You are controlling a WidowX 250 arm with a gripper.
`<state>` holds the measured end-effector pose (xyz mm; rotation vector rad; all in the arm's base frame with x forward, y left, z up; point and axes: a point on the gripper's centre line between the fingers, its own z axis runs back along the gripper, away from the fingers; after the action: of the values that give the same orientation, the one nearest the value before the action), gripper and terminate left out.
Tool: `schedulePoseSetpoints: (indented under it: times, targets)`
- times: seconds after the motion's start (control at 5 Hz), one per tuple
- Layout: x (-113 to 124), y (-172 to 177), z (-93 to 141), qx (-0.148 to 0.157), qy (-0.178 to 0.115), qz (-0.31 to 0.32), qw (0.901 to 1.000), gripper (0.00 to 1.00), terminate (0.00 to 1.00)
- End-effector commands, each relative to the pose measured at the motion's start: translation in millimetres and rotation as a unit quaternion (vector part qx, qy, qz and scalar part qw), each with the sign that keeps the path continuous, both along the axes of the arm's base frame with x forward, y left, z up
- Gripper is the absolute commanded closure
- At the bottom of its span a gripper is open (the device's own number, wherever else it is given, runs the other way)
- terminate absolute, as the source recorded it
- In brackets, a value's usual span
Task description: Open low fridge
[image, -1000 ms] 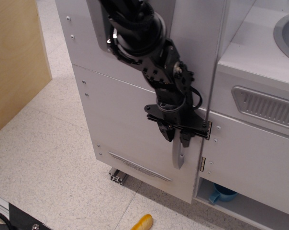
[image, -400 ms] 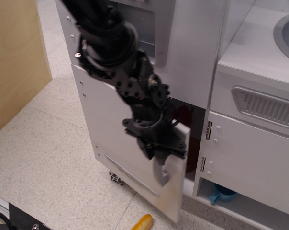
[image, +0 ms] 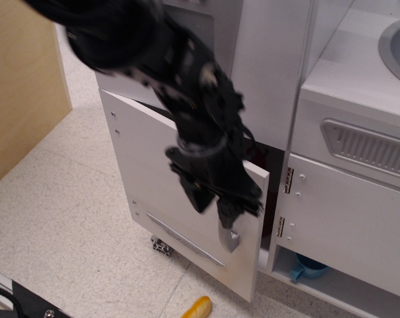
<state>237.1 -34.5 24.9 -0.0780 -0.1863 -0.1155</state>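
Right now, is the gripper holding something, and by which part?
The gripper is closed on the silver handle of the low fridge door, near the door's free edge; only the handle's lower tip shows below it.

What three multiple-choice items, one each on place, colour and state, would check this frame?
1. Where is the yellow object? A on the floor below the door; B in the sink; C inside the fridge.
2. What colour is the cup on the bottom shelf? A red; B blue; C green.
3. The low fridge door is: A fully shut; B partly open; C removed.

1 A: it lies on the speckled floor.
2 B: it looks blue.
3 B: a dark gap shows beside its free edge, with the tool at the handle.
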Motion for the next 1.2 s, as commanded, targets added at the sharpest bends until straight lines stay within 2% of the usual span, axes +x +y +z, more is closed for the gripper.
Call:
schedulePoseSetpoints:
  times: [0.0, 0.4, 0.6, 0.8, 1.0]
  targets:
    - [35, -26, 48, -0.015, -0.057, -0.010, 0.9982, 0.00, 0.00]
    - [75, -41, 26, -0.015, -0.072, -0.006, 0.9973, 0.00, 0.00]
    - [84, -49, 15, -0.020, -0.096, -0.015, 0.9951, 0.00, 0.00]
    - [90, -47, -1, -0.019, -0.108, -0.030, 0.9936, 0.00, 0.00]
    - [68, -34, -9, -0.009, -0.083, -0.040, 0.9957, 0.00, 0.00]
